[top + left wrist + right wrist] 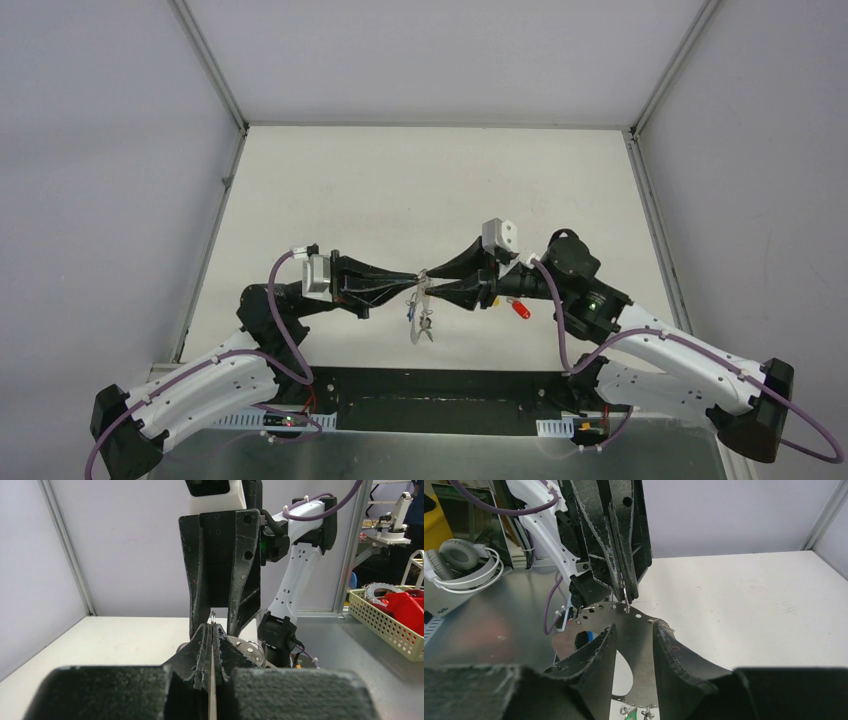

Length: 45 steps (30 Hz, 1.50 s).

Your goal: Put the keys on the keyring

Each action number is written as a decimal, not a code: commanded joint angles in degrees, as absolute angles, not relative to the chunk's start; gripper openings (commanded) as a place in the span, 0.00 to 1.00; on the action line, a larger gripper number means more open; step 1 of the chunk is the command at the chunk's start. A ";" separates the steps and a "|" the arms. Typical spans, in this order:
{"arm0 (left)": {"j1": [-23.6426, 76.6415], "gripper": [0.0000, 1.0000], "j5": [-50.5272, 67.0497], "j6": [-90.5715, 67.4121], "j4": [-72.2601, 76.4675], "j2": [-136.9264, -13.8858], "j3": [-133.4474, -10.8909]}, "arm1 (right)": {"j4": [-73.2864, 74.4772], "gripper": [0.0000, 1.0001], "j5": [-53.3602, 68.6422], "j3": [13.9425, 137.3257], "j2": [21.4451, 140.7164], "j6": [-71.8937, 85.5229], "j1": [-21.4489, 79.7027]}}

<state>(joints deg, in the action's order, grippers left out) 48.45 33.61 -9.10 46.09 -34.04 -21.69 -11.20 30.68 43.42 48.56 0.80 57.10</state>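
The keyring (644, 630) is a flat grey metal band with small holes, held up in the air over the table. My left gripper (212, 627) is shut on it, and in the left wrist view the band (212, 680) shows its flat face behind the fingertips. A small wire ring (213, 614) sticks out past the left fingertips. My right gripper (634, 626) faces the left one tip to tip, its jaws apart on either side of the band. A green key (630, 714) hangs from the band's lower edge. A red-headed key (520, 308) lies on the table under the right arm.
Grey walls enclose the white table (420, 180) on three sides. The black mounting strip (440, 400) runs along the near edge. Off the table, a cream basket (385, 625) holds red parts, and white headphones (459, 562) lie on a metal bench.
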 commanded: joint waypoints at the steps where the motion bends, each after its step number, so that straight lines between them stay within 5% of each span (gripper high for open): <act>1: 49.04 0.00 34.11 -9.98 50.80 -33.73 -22.02 | -15.96 0.36 34.51 45.98 50.24 2.13 57.13; 16: 49.04 0.00 34.01 -9.85 50.08 -33.24 -21.62 | -21.28 0.27 35.14 47.09 53.12 4.70 57.13; 27: 49.01 0.00 34.15 -9.94 49.88 -33.23 -21.45 | -22.45 0.11 35.46 47.66 54.05 5.23 57.13; 36: 49.04 0.00 33.81 -9.45 48.62 -32.48 -21.10 | -23.41 0.27 35.73 47.29 53.72 5.78 57.12; 41: 48.96 0.00 33.88 -9.47 48.60 -32.63 -21.29 | -23.67 0.02 36.61 47.20 54.04 5.80 57.13; 45: 49.04 0.00 33.93 -9.40 48.14 -32.69 -21.36 | -23.94 0.00 36.63 47.22 54.15 5.84 57.13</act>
